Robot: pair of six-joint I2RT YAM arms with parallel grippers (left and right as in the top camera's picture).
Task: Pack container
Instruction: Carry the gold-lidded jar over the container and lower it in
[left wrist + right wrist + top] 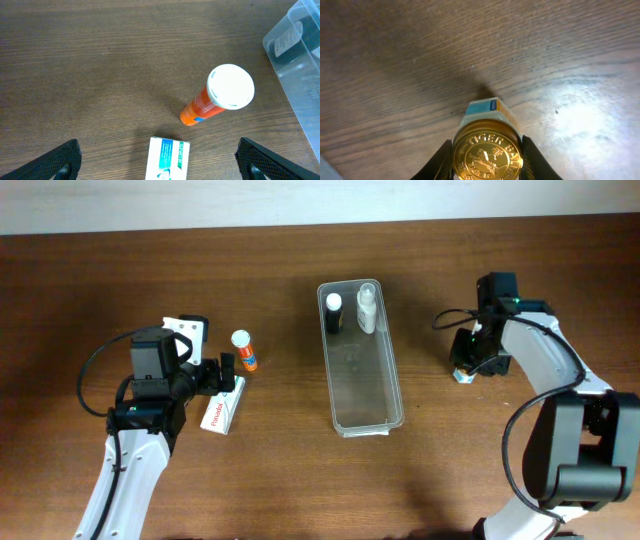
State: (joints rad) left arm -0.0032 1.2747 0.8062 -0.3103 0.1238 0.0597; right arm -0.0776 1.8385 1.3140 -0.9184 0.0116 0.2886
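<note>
The clear plastic container (362,370) lies lengthwise at the table's middle, with a white-capped black bottle (333,312) and a white bottle (367,310) at its far end; its corner shows in the left wrist view (299,60). My left gripper (228,373) is open above a white and teal box (168,159), fingers wide on either side. An orange tube with a white cap (220,97) stands just beyond it. My right gripper (468,365) is shut on a gold-lidded Tiger Balm jar (487,152) right of the container, low over the table.
The white and teal box also shows in the overhead view (221,411), with the orange tube (243,350) behind it. A white part of the left arm (184,328) sits near the tube. The table is dark brown wood.
</note>
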